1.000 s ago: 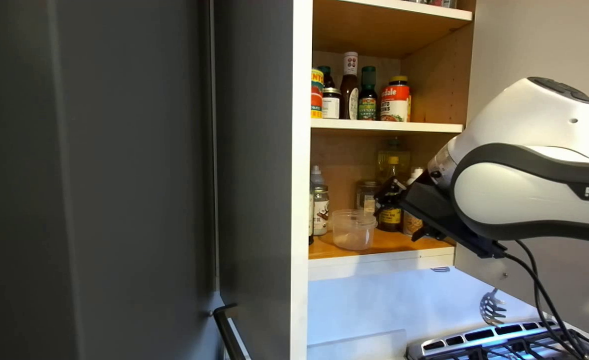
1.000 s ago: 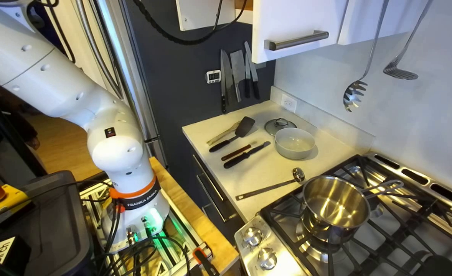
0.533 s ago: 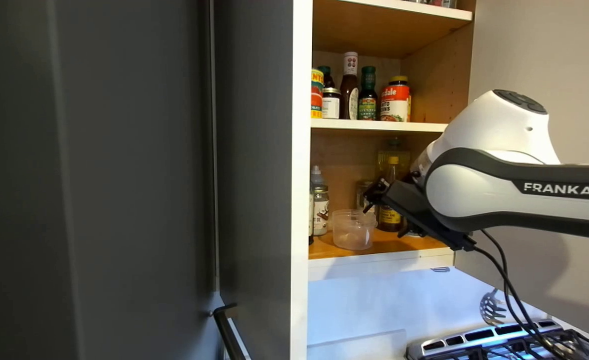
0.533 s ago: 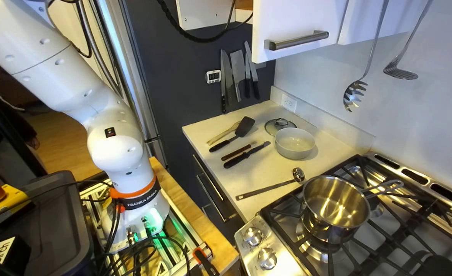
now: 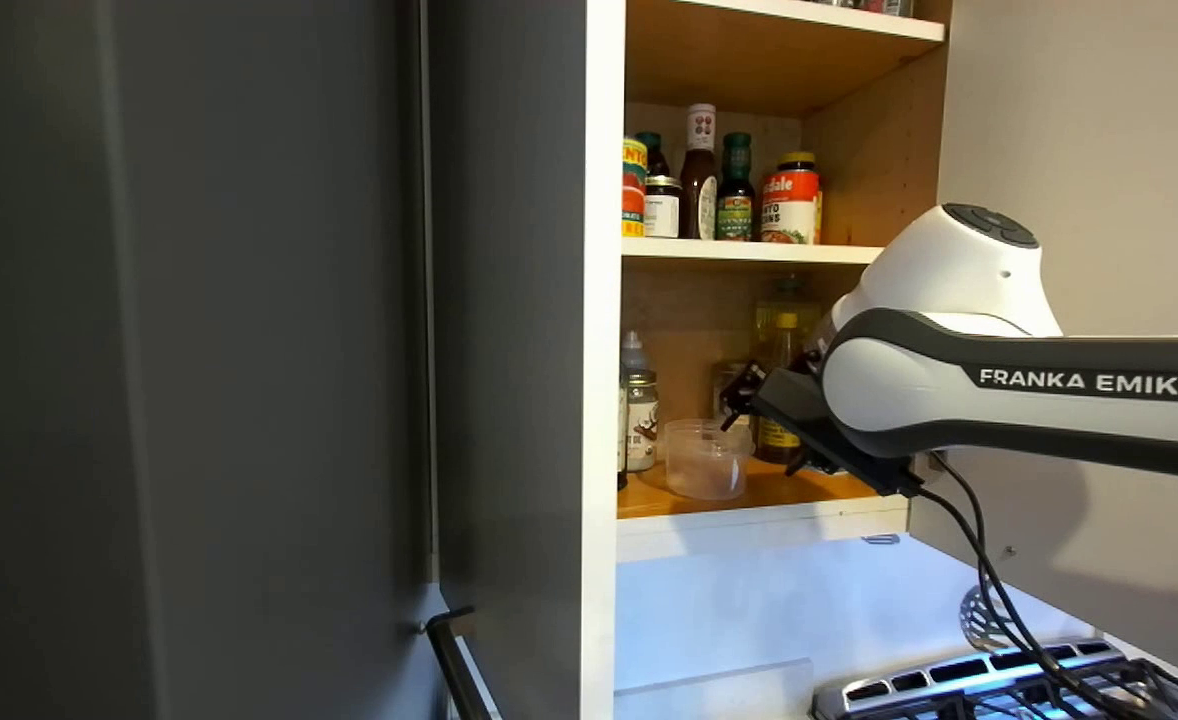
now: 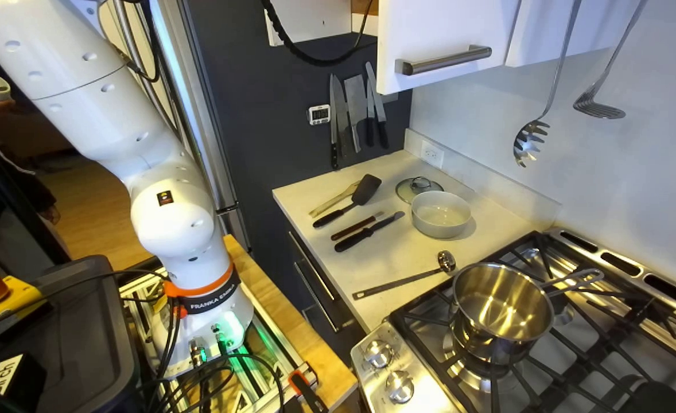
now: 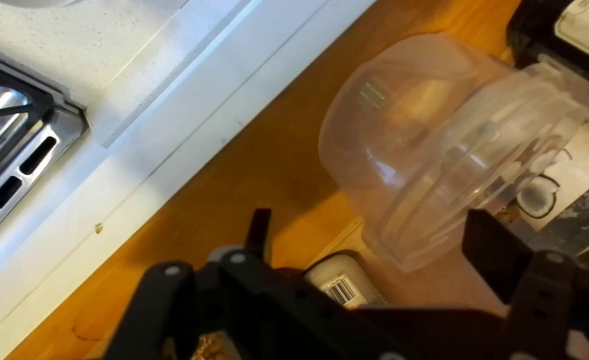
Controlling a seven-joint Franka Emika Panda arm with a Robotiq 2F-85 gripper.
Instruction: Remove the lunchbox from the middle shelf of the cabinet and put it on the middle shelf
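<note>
The lunchbox [image 5: 706, 462] is a see-through, faintly pinkish tub. It stands upright on the orange-brown ledge [image 5: 799, 487] at the bottom of the cabinet [image 5: 603, 350], below the middle shelf [image 5: 769, 250] with its white front edge. The lunchbox [image 7: 399, 130] fills the upper right of the wrist view, its rim towards the right. My gripper [image 5: 761, 445] is open, tilted downward, just right of the lunchbox in an exterior view. In the wrist view my gripper [image 7: 369, 220] has its fingers spread wide, the rim between and beyond them, nothing held. The gripper is out of view in an exterior view showing the arm [image 6: 171, 212].
A labelled jar [image 5: 641, 420] stands left of the lunchbox, and a yellow-capped bottle [image 5: 785, 345] behind the gripper. Bottles and cans [image 5: 736, 190] stand on the middle shelf. A dark grey panel [image 5: 509, 300] is at left. A steel pot [image 6: 501, 310] stands on the stove below.
The arm and gripper have moved left and slightly down towards the lunchbox in an exterior view, with the cables swinging along. The lunchbox has not moved.
</note>
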